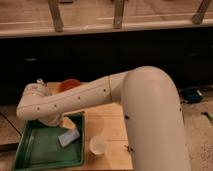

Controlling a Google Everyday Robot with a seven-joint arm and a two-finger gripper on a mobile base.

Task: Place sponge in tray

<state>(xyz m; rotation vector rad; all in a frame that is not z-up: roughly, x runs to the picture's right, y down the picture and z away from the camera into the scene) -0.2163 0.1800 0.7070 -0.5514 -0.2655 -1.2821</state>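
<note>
- White arm (150,115) fills the foreground, reaching toward 9 o'clock.
- Gripper (57,121) hangs at 12 o'clock over the green tray (30,150); I cannot tell its grip.
- Sponge (69,136) lies inside the tray, at 3 o'clock.
- Cup (97,145) stands just outside, at 3 o'clock.

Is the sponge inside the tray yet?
In. The sponge sits inside the green tray's rim, near its right wall, with the gripper right above it.

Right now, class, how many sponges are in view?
1. The sponge lies in the green tray, close to the gripper, which hangs over the tray. The arm could hide others.
</note>
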